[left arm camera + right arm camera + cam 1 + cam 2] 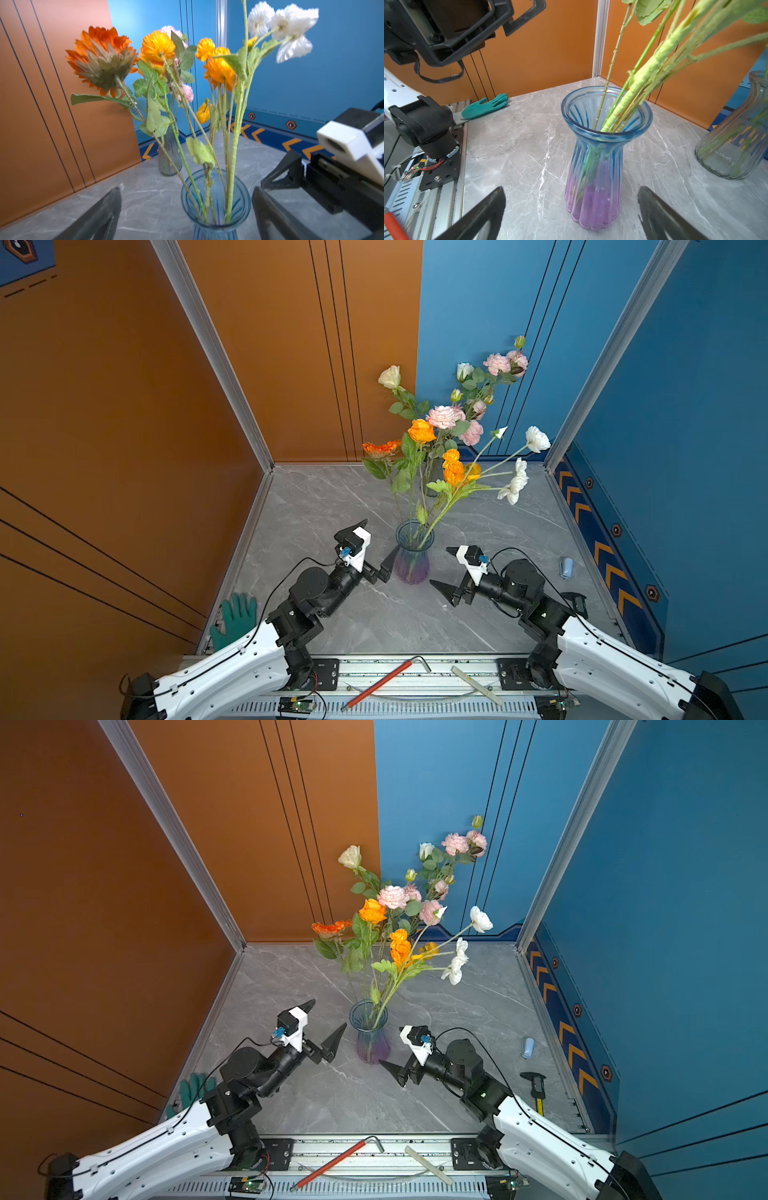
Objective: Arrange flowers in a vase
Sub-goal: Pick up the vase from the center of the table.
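Flowers (422,431) in the blue-to-purple glass vase (413,568) around mid-table (332,497), stems down through the flared mouth, blooms fanning up and away from the arms. Left claw (381,536): spread wide, empty, just beside the vase, nearest tip close to the glass, contact not certain. Right claw (440,565): equally wide, empty, well above the table on the vase's other side, a little apart.

Probably light and top-heavy: thin, springy stems, likely to swivel in a pinch and to snag on neighbours. Best taken on a bare length of stem between the lowest leaf and the rim, never at a bloom. Glass: smooth, breakable, narrow-waisted, likely easy to tip if a stem drags sideways.

From the wrist views only: a second vase (169,153), clear and ribbed, further back, with stems of its own, apparently the pink and cream ones; almost wholly masked by foliage in both top views. Right wrist view: straight into the mouth, stems bunched against one side of the rim. Full spread of the blooms: top views only.
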`<state>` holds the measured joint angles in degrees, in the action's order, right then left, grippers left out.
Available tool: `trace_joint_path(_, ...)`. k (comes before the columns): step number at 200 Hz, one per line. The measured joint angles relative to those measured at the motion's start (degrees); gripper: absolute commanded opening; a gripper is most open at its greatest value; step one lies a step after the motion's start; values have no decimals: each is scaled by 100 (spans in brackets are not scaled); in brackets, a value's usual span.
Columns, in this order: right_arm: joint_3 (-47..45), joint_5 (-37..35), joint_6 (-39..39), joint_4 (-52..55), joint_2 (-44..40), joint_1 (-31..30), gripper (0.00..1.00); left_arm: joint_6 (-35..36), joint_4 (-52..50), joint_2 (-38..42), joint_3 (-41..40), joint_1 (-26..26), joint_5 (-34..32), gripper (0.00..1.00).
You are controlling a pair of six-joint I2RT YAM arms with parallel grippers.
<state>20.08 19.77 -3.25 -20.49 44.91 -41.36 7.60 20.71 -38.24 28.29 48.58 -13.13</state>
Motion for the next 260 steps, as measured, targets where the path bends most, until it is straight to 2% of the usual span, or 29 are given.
trace_joint_path(26, 0, -168, 0, -214, 166, 0, 100, 374, -732, -94, 472, -612, 378, 98)
trace_joint_path(62, -7, -232, 2, -573, 608, 0, 100, 511, -1355, -782, 1355, -2033, 2433, 98)
trace_joint_path(89, -17, -293, 48, -901, 874, 0, 100, 776, -1961, -811, 1421, -2695, 3469, 98)
trace_joint_path(133, 179, -450, 111, -1163, 1342, -190, 100, 1110, -2334, -240, 1187, -2828, 3703, 98)
trace_joint_path(174, 577, -570, 109, -1421, 2037, -280, 100, 1211, -2334, -330, 1187, -2828, 3705, 98)
trace_joint_path(260, 922, -551, 273, -3008, 3781, -103, 100, 1255, -2358, -387, 1150, -2855, 3707, 98)
